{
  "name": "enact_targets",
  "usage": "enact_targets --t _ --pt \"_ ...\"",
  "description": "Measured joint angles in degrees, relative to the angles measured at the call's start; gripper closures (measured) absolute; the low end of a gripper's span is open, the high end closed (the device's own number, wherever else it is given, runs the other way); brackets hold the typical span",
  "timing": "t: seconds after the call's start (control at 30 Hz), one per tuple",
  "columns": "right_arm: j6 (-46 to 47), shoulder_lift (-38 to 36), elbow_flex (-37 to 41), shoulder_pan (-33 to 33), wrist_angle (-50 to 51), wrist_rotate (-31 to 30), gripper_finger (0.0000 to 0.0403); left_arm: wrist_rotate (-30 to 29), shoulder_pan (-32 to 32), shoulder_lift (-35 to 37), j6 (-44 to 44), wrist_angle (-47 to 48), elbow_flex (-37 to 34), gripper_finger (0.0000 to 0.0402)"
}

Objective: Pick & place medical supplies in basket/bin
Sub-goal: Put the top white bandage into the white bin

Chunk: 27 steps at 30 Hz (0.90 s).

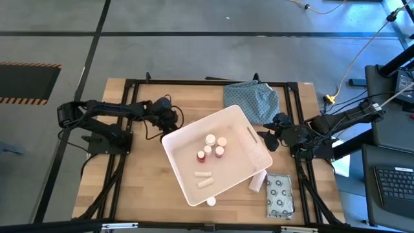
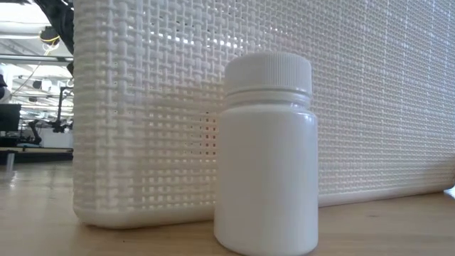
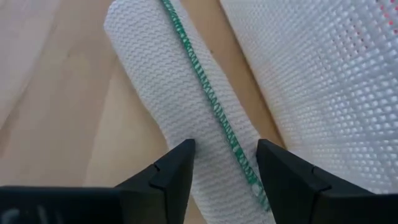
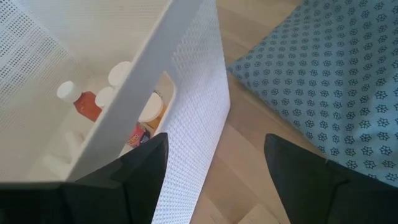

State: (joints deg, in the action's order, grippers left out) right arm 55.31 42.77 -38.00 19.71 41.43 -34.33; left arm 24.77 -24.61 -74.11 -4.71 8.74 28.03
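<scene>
Overhead, bin [image 1: 240,118] sits mid-table holding bottles [image 1: 210,138], a red one [image 1: 200,155] and tubes [image 1: 203,175]. A bottle [image 1: 211,201], tube [image 1: 257,182] and packet [image 1: 280,194] lie outside, near its front edge. Left gripper [image 1: 169,120] hovers at the bin's left corner, right gripper [image 1: 270,137] by its right handle, beside a cloth [image 1: 252,100].

Low view: the stray bottle [image 2: 266,153] stands upright just before the bin wall [image 2: 142,107].

Left wrist: fingers [image 3: 174,171] are spread over a white roll with a green stripe [image 3: 193,93] beside the bin. Lower squarely, centre the roll, then close.

Right wrist: fingers [image 4: 143,168] parted, empty, beside the bin's wall [image 4: 193,93].
</scene>
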Motion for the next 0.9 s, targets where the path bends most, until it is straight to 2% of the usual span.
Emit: enact_targets --t 0.2,0.47,0.63,0.9 --pt "0.77 0.01 0.00 0.01 0.00 0.00 0.0136 -0.97 2.18 0.00 -0.59 0.29 0.02 0.0205" --pt "2.97 0.02 0.00 0.00 0.00 0.00 0.0136 -15.16 7.35 0.13 -0.53 4.82 0.21 0.0184" --pt "3.08 0.02 0.00 0.00 0.00 -0.02 0.0136 -17.55 9.71 0.15 -0.55 5.88 0.26 0.0209" --pt "4.61 0.00 0.00 0.00 0.00 -0.04 0.0136 -17.80 10.78 0.14 -0.63 6.33 0.17 0.0287"
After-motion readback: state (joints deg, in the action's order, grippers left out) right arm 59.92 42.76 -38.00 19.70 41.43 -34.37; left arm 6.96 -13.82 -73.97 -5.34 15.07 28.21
